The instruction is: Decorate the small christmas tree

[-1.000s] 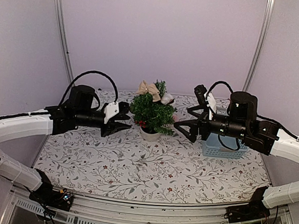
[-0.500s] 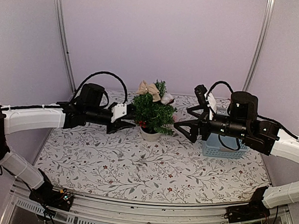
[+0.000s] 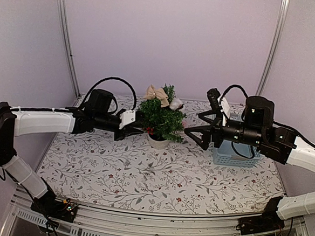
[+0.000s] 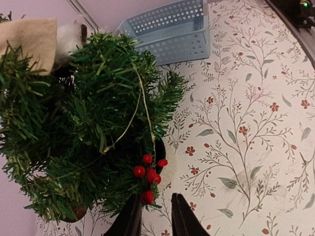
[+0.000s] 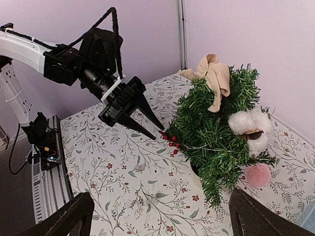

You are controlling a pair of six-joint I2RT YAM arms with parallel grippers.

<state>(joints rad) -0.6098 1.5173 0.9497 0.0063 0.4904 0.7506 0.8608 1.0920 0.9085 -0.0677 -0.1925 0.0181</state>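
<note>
Flowered cloth covers the table, with plain lilac walls around it.

From the top camera, the left gripper has travelled right during the last 1 second. It was already close to the small christmas tree, and now its tips reach the lower branches. The pot stands just beyond and below those tips. The right gripper has hardly moved. It waits near the opposite side of the tree, and the blue basket is behind it, under its wrist. A beige bow and a white puff already sit high on the tree.

In the left wrist view, the 2 fingers stand with a narrow gap and nothing is between them. The red berry sprig hangs directly ahead of the tips, its lowest berry almost at the gap. A thin gold thread runs up through the needles further ahead.

In the right wrist view, this gripper's own fingers are spread wide at the 2 lower corners and hold nothing. The tree is ahead of them and a little right, with a pink ball low on its near side. The left gripper's tips point at the berries from the far side.

Judging from this approach, the left arm means to grasp or adjust the berry sprig. Several ornaments are already placed, so the decorating seems well advanced. The tips are very close to the branches, so a further push could tilt the tree.
</note>
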